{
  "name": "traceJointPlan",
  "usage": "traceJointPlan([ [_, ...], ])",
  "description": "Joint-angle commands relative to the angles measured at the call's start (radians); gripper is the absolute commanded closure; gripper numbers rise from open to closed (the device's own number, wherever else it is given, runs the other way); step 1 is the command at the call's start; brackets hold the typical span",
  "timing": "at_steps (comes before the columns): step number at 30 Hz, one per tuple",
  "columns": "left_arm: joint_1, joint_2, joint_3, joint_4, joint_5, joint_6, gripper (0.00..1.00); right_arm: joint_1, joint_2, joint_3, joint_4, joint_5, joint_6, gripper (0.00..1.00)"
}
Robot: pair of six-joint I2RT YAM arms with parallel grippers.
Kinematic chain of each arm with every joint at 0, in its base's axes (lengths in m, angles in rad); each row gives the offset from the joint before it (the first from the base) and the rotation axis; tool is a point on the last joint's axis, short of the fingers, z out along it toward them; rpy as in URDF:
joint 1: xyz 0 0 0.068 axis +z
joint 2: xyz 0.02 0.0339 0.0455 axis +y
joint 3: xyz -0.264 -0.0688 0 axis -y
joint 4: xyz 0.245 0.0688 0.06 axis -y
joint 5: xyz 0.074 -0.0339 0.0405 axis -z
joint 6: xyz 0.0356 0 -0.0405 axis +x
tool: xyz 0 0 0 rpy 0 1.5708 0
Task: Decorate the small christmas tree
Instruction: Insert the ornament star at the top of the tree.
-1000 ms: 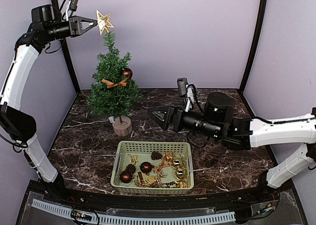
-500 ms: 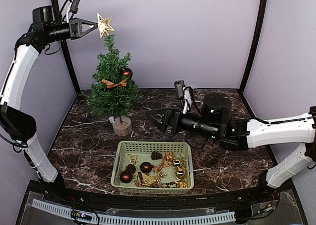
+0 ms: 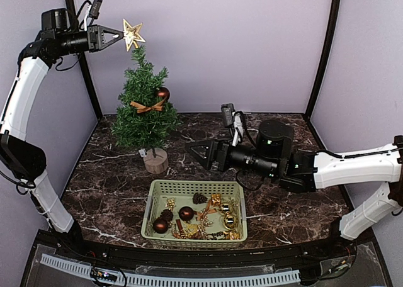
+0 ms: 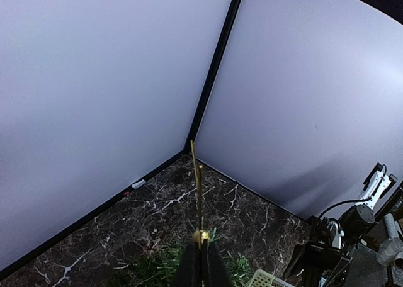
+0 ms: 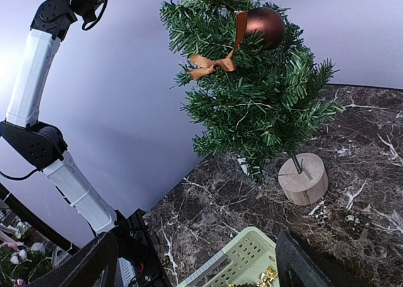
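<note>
Editor: Edges first, left to right: what bounds the left side?

Photographer: Lilac wall panels and a black corner post. The left end effector (image 3: 121, 34) sits high beside that post, clamped tight on a gold star (image 3: 133, 33). The star is right at the tip of the small christmas tree (image 3: 143, 111), and I cannot tell whether they touch. Open air lies to the star's right. From the left wrist the star is edge-on, a thin gold line, and the fingers are cut off at the bottom.

Editor: And the tree?

Photographer: It stands upright on its wooden stump (image 3: 155, 162) at the back left of the dark marbled surface (image 3: 101, 180), near the wall corner. It carries a brown ball (image 3: 163, 93) and a ribbon bow (image 3: 147, 105). Open marble shows left of the stump. Nearer the camera, toward centre, is a pale green basket (image 3: 189, 184) of ornaments, tangled too closely to count.

Editor: The right side?

Photographer: The right end effector (image 3: 199, 153) hovers low beyond the basket's far rim, jaws spread wide and holding nothing, pointing toward the tree and apart from it. Open marble runs to the back right corner. The right arm's elbow is cut off at the frame's edge.
</note>
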Motion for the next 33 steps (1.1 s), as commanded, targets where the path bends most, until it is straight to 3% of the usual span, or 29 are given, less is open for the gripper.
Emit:
traceJointPlan([
  [1,0.004,0.002,0.019,-0.064,0.035,0.03,1.0,-0.002,0.012,0.012,0.034,-0.008,0.009,0.12],
  [10,0.004,0.004,0.019,-0.058,0.035,0.029,1.0,-0.001,0.016,0.016,0.034,-0.01,0.008,0.12],
  [18,0.004,-0.001,0.019,-0.046,0.0,0.019,0.73,-0.001,0.016,0.015,0.034,-0.009,0.008,0.12],
  [24,0.005,-0.031,-0.022,-0.029,-0.019,0.03,0.45,-0.001,0.015,0.012,0.037,-0.009,0.008,0.12],
  [29,0.005,-0.153,-0.21,0.099,-0.072,0.047,0.36,0.0,0.005,0.009,0.036,0.0,0.003,0.12],
  [33,0.006,-0.374,-0.521,0.319,-0.197,0.028,0.34,0.0,-0.025,0.021,-0.056,0.052,-0.041,0.12],
])
